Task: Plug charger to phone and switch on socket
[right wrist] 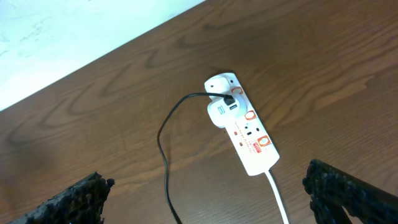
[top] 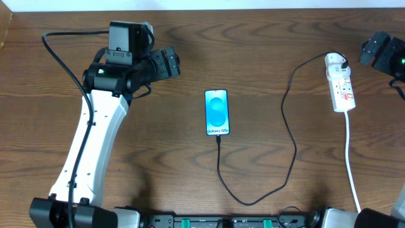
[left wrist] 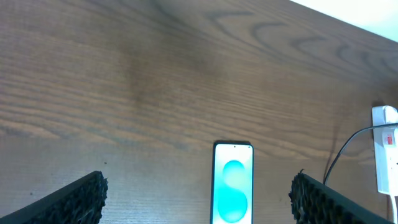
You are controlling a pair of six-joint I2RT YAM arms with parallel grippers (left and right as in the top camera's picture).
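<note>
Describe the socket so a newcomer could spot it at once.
Start from the wooden table in the overhead view and go to its right side, away from the central phone. The socket is the narrow white strip lying there, a thick white cord leaving its near end. Only it carries red marks and a white adapter feeding the thin black cable.

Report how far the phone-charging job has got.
Looks done: the tip of the charger meets the bottom edge of the phone, apparently plugged in, and its other end reaches the socket. In hand: nothing; the left gripper and the right gripper are both open and empty, the right one over the socket. Left: switching the socket on; its switch position cannot be read here.
</note>
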